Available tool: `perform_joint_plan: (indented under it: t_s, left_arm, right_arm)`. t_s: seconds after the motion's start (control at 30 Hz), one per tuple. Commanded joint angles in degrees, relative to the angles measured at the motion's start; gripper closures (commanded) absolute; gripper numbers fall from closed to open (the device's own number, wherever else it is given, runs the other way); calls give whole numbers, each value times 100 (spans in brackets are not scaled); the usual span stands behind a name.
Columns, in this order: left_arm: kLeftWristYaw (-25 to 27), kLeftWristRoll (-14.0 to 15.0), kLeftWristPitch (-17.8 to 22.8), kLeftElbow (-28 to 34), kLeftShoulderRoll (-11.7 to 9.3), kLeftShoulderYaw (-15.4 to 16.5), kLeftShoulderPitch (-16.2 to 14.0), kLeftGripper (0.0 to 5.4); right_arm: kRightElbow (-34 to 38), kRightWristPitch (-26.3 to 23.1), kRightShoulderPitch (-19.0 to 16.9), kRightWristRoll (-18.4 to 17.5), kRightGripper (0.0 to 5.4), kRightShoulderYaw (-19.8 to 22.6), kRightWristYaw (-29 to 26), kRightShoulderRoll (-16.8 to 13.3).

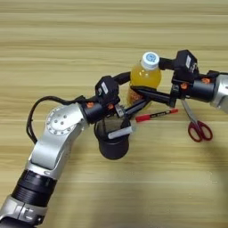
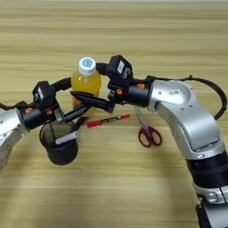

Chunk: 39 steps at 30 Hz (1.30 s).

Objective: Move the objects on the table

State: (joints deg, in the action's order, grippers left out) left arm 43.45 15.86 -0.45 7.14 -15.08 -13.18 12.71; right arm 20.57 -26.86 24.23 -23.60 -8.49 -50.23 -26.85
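Since both arms crowd the same spot, my main worry is a clash: the left gripper (image 1: 136, 91) reaches in from the lower left and the right gripper (image 2: 87, 81) from the right, and their black fingers cross in front of the juice bottle (image 1: 145, 76) at frame centre. Each gripper's fingers are spread apart w/ the bottle between them. I can't tell whether any finger actually presses on it.

If either arm sweeps sideways, I judge the bottle could tip, as it stands tall on a small base. A low finger could also nudge the red pen (image 1: 156, 115) lying just below it, or knock the mesh cup (image 1: 112, 143) under the left wrist.

The bottle is upright, long axis vertical, white cap toward the top of the frame.

The marker (image 1: 120, 132) sits in the cup, resting on the rim. It's tilted, axis running lower left to upper right, and I can't make out which end is the cap.

The scissors (image 1: 196, 125) lie flat on the table (image 1: 67, 35) at mid right, handles lower right, blades pointing up-left under the right gripper, approx diagonal
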Motion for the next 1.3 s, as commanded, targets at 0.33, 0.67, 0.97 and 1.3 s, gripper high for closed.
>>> perform_joint_plan:
  t_s: [0.33,0.67,0.97,1.3]
  left_arm:
    - [-100,-110,14,-13,10,21,53,204]
    - [-185,-218,-67,-146,47,40,84,204]
    - [-271,-243,-85,-225,112,94,113,204]
    - [-357,-263,-108,-341,142,169,151,204]
  right_arm:
    - [159,66,-9,-87,32,-5,18,28]
    - [185,102,-11,-148,0,66,33,83]
    - [215,306,-6,-305,0,177,23,161]
    - [239,505,70,-488,0,402,176,345]
